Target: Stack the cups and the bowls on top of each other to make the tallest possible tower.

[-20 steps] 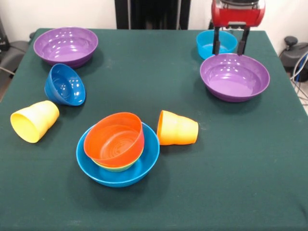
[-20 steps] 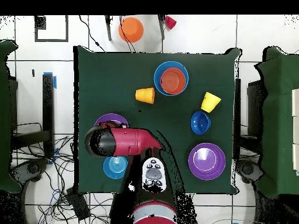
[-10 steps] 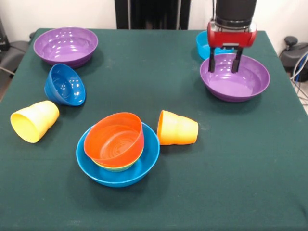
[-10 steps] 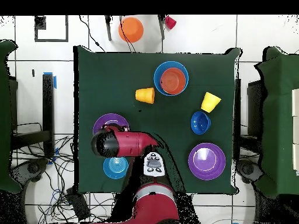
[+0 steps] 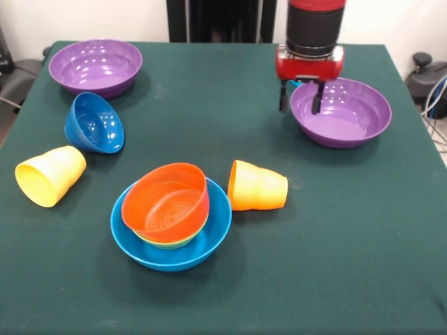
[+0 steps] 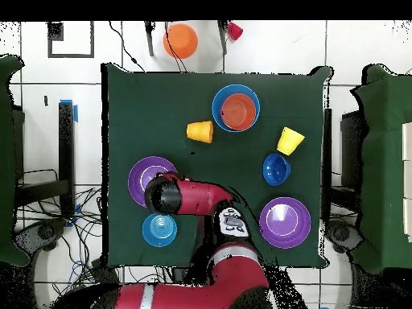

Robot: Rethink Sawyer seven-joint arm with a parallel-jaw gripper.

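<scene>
I have the claw spread wide and empty, fingers straddling the rim of the purple bowl, one tip inside it and one outside above the green table. No tower yet: the only nesting is the orange bowl in a yellow-green bowl in the blue bowl, well off from the claw, with the orange cup lying between. I judge this is the approach; next I must lower and pinch that rim

Arm: glossy red shell with black cylindrical wrist. Gripper: red housing, two slim black fingers.
</scene>
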